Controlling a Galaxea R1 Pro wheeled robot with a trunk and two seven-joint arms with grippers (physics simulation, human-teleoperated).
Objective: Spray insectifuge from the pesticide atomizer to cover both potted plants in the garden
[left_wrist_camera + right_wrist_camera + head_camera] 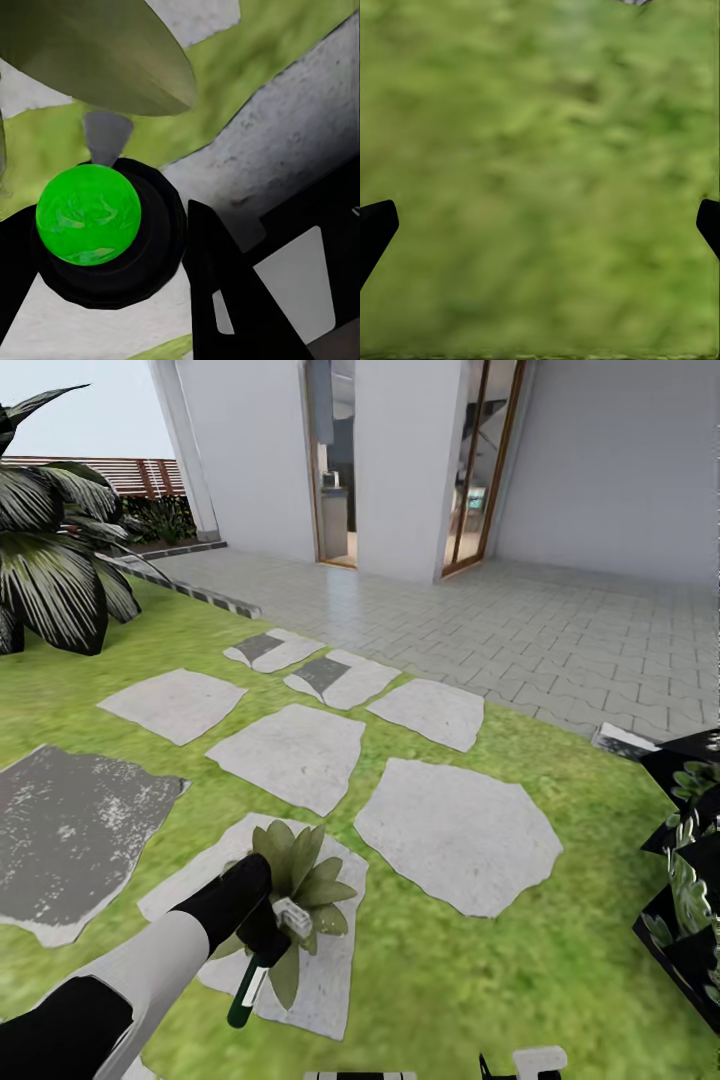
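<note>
lawn (440, 980) with stepping stones (455, 830) spreads around your potted plant (300, 875) | your left hand (268, 935) grips the pesticide atomizer (247, 990) right at that plant's near side | your right hand (540, 225) hangs spread wide over grass

A home garden was seen here: a green lawn (520, 980) was laid with irregular grey stepping stones (455, 830), and a grey paved terrace (520, 620) was spread before a white house wall (600, 460) with wood-framed glass doors (480, 470). A brown slatted fence (130, 472) and a palm (50, 560) were set at the far edge.
</note>
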